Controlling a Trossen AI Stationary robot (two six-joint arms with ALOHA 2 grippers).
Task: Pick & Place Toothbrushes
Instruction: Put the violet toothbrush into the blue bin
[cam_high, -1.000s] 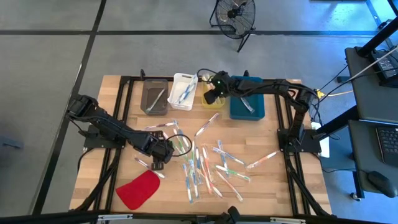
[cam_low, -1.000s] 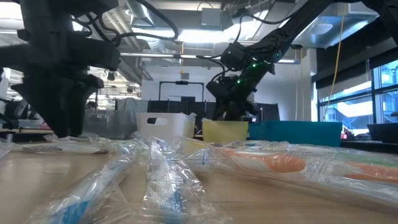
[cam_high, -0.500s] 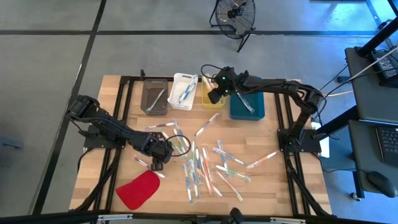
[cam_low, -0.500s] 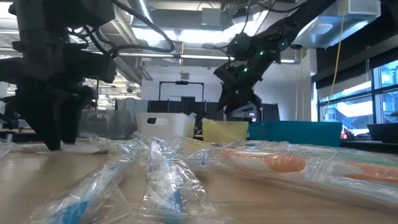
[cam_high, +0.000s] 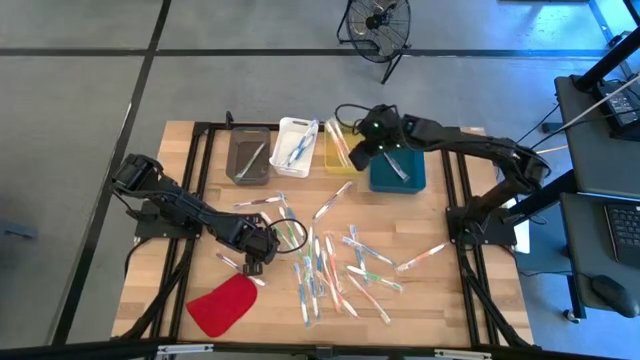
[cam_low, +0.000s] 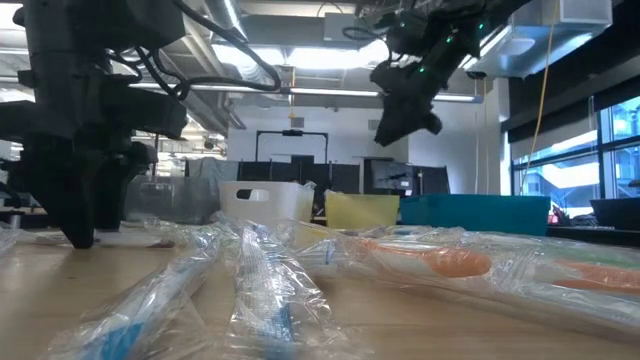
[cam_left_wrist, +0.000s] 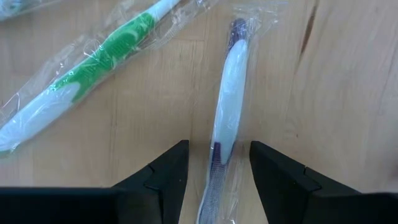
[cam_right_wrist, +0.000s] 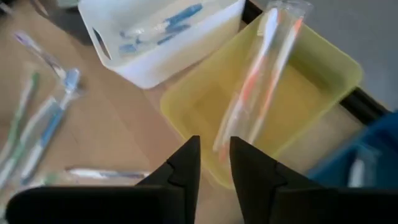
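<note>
Many wrapped toothbrushes (cam_high: 330, 265) lie scattered on the wooden table. My left gripper (cam_high: 252, 265) points down at the table's near left, open. Its fingers stand on either side of a wrapped white-and-purple toothbrush (cam_left_wrist: 227, 118) that lies flat; I cannot tell whether they touch the wrapper. A green one (cam_left_wrist: 106, 59) lies beside it. My right gripper (cam_right_wrist: 214, 162) hangs above the yellow bin (cam_right_wrist: 186, 106), fingers a little apart with nothing between them. An orange toothbrush (cam_right_wrist: 261, 81) lies slanted in that bin, its upper end on the rim.
At the table's far edge stands a row of bins: grey (cam_high: 248, 157), white (cam_high: 295, 143) with blue brushes, yellow (cam_high: 340, 150), and teal (cam_high: 397, 170). A flat red piece (cam_high: 222, 305) lies near the left front. Bare wood shows at the near right.
My right gripper has risen from just over the yellow bin and drawn back toward the table's right edge. My left gripper has sunk a little toward the table over the white-and-purple toothbrush.
</note>
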